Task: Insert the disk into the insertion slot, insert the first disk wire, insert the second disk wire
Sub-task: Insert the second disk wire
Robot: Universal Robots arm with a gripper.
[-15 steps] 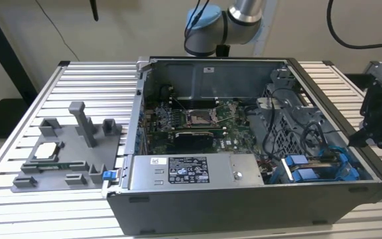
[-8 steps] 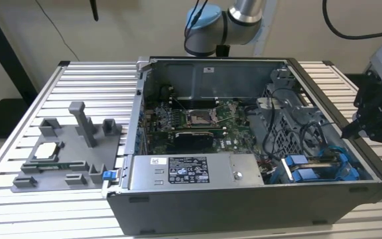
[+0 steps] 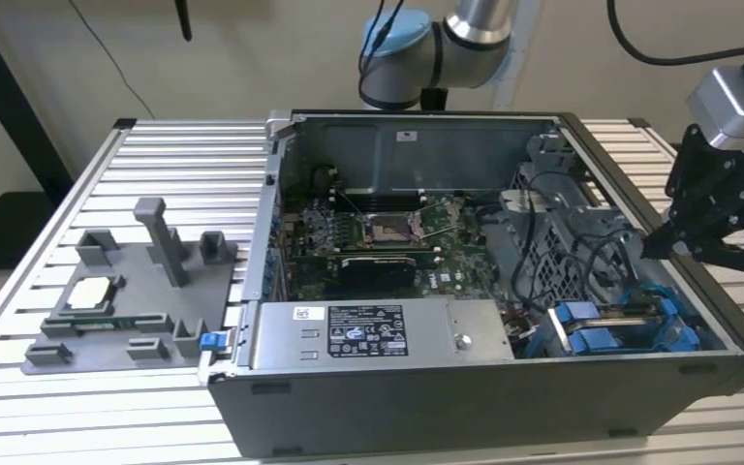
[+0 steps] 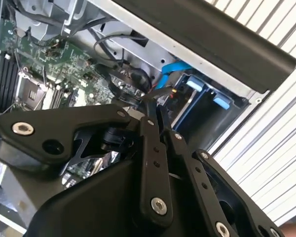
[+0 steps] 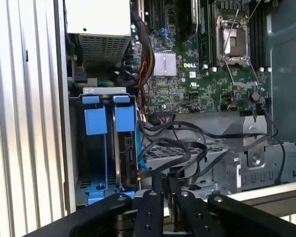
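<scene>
The black two-fingered gripper (image 5: 164,181) has its jaws drawn narrow, seemingly pinching a thin dark wire. Just ahead of it sits the grey metal drive cage with blue plastic rails (image 5: 104,143); the disk appears seated inside. Seating the connector well calls for squaring it to the drive's port.
</scene>
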